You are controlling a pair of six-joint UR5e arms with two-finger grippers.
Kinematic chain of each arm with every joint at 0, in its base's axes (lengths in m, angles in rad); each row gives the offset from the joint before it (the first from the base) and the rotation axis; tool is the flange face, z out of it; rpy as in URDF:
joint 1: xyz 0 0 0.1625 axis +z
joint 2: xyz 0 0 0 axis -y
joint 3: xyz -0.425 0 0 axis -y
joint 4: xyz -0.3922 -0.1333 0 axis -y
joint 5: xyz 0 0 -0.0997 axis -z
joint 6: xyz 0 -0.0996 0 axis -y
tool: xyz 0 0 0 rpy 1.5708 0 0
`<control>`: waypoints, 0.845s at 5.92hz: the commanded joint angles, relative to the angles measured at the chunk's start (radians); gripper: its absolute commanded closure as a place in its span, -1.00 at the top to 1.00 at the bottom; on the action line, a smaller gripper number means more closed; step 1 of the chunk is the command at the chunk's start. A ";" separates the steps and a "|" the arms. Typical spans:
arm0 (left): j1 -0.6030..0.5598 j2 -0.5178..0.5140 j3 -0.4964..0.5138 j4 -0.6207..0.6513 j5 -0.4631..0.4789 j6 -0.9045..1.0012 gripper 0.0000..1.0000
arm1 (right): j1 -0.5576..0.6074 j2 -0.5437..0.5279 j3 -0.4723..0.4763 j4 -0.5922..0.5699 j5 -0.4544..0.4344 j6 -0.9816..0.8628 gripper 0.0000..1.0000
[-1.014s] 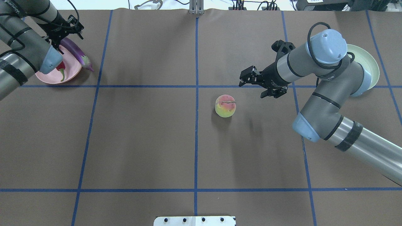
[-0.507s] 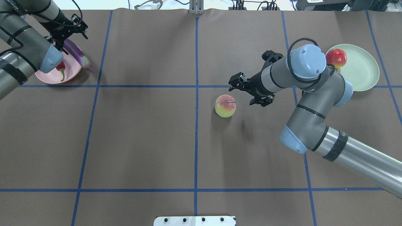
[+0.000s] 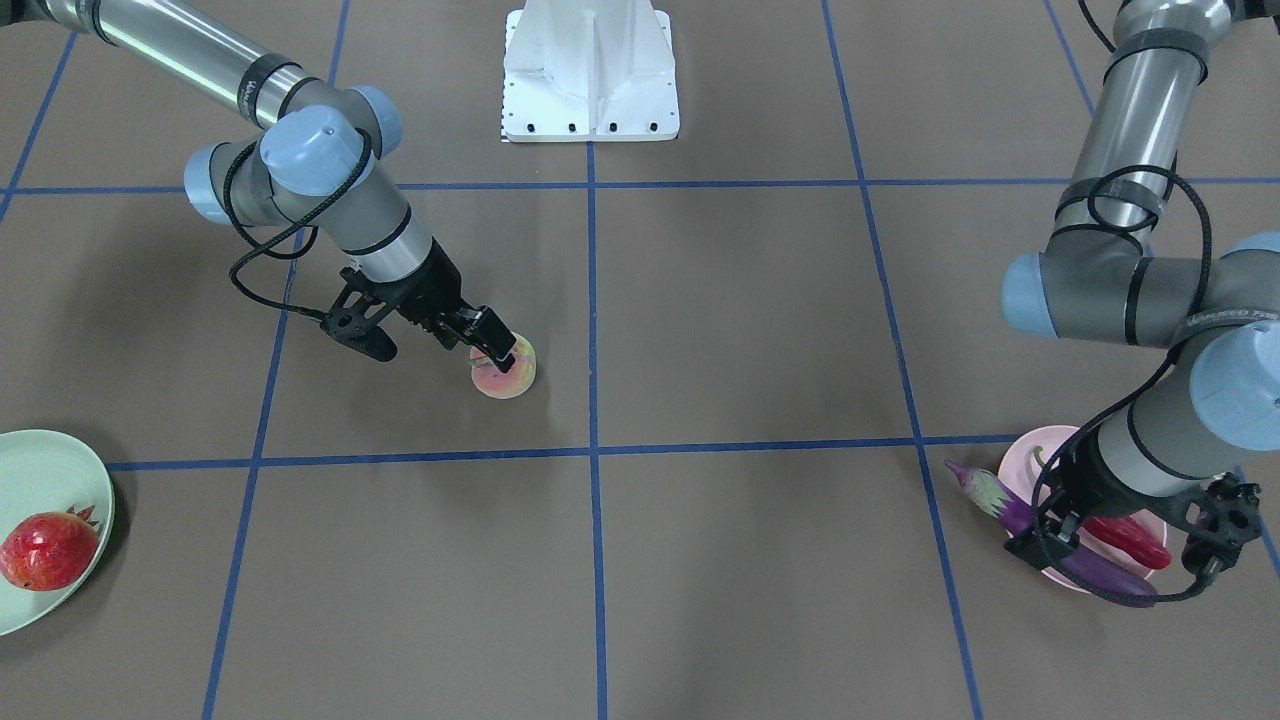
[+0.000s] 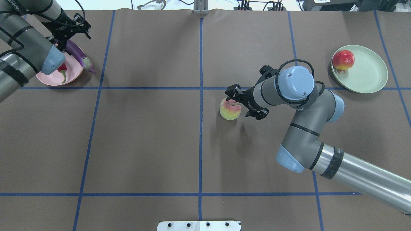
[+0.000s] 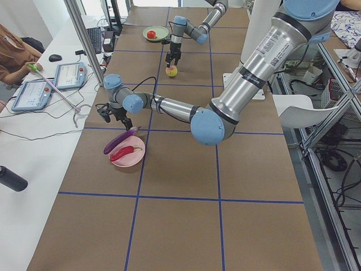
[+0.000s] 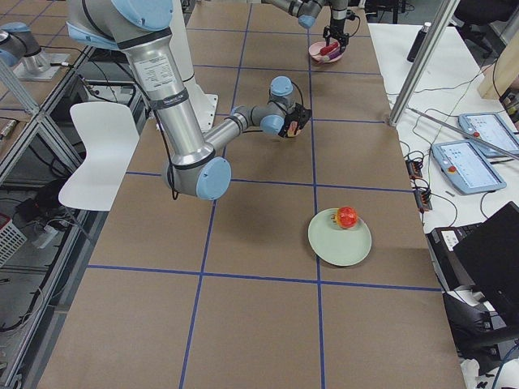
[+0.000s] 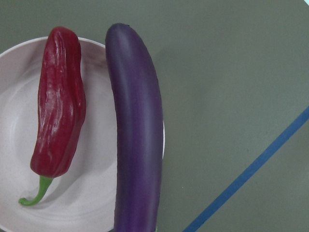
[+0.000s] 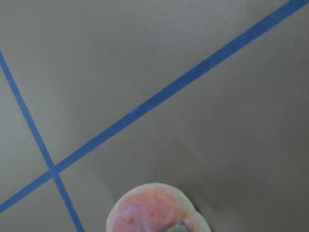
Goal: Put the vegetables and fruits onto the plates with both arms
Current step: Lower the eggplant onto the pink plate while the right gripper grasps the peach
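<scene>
The peach [image 4: 230,110] [image 3: 505,378] [image 8: 154,210] stands on the table just right of centre. My right gripper [image 4: 241,105] [image 3: 445,348] is open and tilted, hovering close over it. The pomegranate [image 4: 343,60] [image 3: 48,550] lies on the mint green plate [image 4: 369,77] [image 3: 60,450]. The red chili [image 4: 62,69] [image 7: 58,106] lies in the pink plate [image 4: 53,79] [image 7: 96,193]. The eggplant [image 4: 78,54] [image 7: 137,135] [image 3: 1085,570] rests across that plate's rim. My left gripper [image 4: 69,35] [image 3: 1130,535] is open just above the eggplant and holds nothing.
Blue tape lines [image 4: 200,138] divide the brown table into squares. The white base block [image 4: 199,225] [image 3: 590,70] sits at the robot's edge. An operators' desk with tablets [image 5: 70,73] runs along the far side.
My right arm swung left from the green plate to the peach, uncovering the pomegranate. My left gripper shifted slightly away from the eggplant, which stayed put.
</scene>
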 commanded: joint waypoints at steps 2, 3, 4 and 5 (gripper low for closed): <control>0.001 0.000 -0.006 0.001 0.001 0.000 1.00 | -0.018 0.034 -0.026 0.003 -0.051 0.033 1.00; 0.001 0.000 -0.008 0.001 0.002 -0.002 1.00 | -0.019 0.034 -0.029 0.005 -0.056 0.052 0.93; 0.002 0.000 -0.012 0.001 0.001 -0.008 1.00 | -0.037 0.033 -0.043 0.009 -0.059 0.056 0.82; 0.002 0.000 -0.012 0.001 0.002 -0.011 1.00 | -0.041 0.033 -0.045 0.009 -0.073 0.058 0.54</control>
